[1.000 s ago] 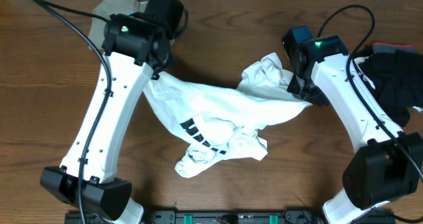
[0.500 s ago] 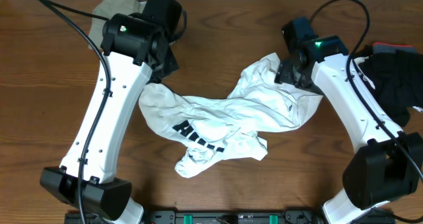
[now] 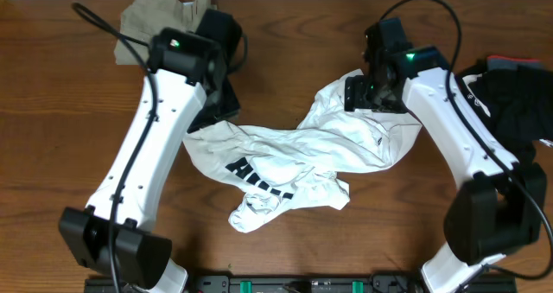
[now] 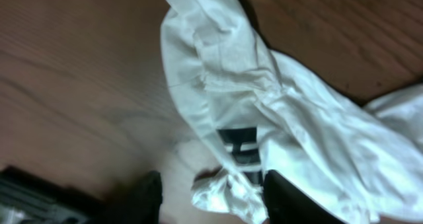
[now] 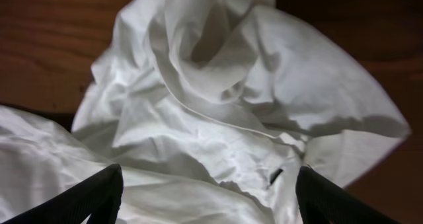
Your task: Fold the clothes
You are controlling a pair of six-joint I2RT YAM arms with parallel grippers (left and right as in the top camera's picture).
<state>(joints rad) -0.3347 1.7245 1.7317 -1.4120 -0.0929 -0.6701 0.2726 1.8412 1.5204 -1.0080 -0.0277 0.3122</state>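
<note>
Mid-table: crumpled white T-shirt (image 3: 285,159). Left gripper (image 4: 213,196) jaws parted, right gripper (image 5: 210,187) jaws wide; neither grips anything.

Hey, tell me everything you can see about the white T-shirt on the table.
The white T-shirt lies crumpled and unfolded on the brown wooden table, bunched into soft, cotton-looking ridges. A black block-stripe print shows near its lower middle, partly hidden in folds. The left claw and right claw hang open above its two ends.

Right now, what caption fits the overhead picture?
Left arm and right arm poised over crumpled white T-shirt on wooden table; khaki trousers, black bundle aside.
</note>
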